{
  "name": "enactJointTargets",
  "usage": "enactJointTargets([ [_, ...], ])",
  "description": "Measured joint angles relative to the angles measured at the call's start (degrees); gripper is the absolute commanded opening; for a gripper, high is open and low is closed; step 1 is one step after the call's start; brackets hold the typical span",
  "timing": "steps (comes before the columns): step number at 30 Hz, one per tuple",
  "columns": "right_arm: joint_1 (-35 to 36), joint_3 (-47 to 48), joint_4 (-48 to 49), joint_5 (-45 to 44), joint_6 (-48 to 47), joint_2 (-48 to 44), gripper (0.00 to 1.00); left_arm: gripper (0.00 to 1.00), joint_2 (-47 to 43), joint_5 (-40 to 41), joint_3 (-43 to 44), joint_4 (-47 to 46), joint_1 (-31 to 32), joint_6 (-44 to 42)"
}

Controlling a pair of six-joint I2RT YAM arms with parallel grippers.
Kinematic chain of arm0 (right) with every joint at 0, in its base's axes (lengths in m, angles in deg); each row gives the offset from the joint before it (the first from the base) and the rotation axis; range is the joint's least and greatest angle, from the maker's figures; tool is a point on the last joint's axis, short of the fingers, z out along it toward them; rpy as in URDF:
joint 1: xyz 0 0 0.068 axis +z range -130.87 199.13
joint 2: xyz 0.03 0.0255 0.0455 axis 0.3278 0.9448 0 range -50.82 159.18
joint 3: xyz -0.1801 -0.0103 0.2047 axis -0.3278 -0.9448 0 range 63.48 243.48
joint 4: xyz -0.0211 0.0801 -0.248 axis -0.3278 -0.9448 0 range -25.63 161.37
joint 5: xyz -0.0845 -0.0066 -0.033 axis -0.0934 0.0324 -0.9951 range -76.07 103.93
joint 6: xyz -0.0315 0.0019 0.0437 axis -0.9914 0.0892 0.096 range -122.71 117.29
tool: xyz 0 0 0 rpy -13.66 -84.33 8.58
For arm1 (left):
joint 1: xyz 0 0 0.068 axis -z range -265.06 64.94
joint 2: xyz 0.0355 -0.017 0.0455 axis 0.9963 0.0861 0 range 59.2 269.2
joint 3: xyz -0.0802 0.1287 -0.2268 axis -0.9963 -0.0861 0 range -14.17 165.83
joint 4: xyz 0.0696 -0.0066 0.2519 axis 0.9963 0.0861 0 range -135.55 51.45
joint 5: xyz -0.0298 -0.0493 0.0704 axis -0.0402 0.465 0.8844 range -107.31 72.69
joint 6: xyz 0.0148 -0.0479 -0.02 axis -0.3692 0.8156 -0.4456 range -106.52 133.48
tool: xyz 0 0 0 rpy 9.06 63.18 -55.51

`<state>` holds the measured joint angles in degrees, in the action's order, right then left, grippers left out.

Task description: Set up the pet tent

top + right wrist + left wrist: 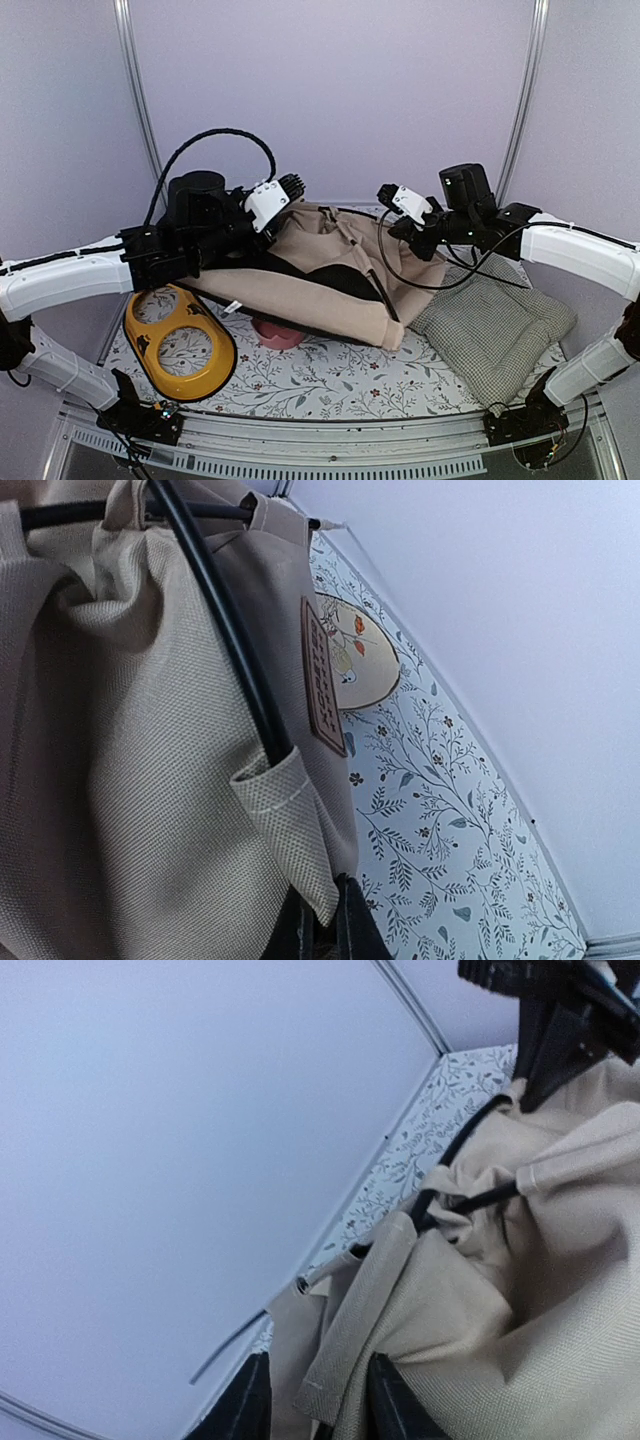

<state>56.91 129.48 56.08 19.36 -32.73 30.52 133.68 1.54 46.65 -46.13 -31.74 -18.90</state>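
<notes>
Label on pet tent brown, lettering seemingly embossed, unreadable

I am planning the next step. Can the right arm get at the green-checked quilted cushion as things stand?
Probably yes. The green-checked quilted cushion lies mostly uncovered beside the beige fabric pet tent, close to the right gripper. However, the gripper seems to pinch tent fabric, so it must release first.
</notes>
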Motion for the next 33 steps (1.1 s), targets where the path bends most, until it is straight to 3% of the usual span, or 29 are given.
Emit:
enactJointTargets([
  [3,1.5,-0.3,1.8,-3.3,0.1,0.0,0.00,0.75,0.2,0.2,2.9,-3.1,0.1,1.4],
  [8,4.3,0.2,5.6,-11.2,1.5,0.0,0.00,0.93,1.2,-0.5,12.5,-5.3,0.4,7.3],
  [15,6.2,7.5,9.0,-22.7,3.9,4.2,0.00,0.94,0.0,-6.9,21.9,-7.3,1.0,16.0],
  [23,6.1,14.4,14.4,-36.0,2.3,9.4,0.00,0.94,-5.9,-16.8,22.7,-8.7,3.2,24.7],
  [33,6.0,32.8,15.9,-41.8,-0.4,17.0,0.00,0.91,-14.6,-19.8,10.8,-11.9,4.7,32.9],
])
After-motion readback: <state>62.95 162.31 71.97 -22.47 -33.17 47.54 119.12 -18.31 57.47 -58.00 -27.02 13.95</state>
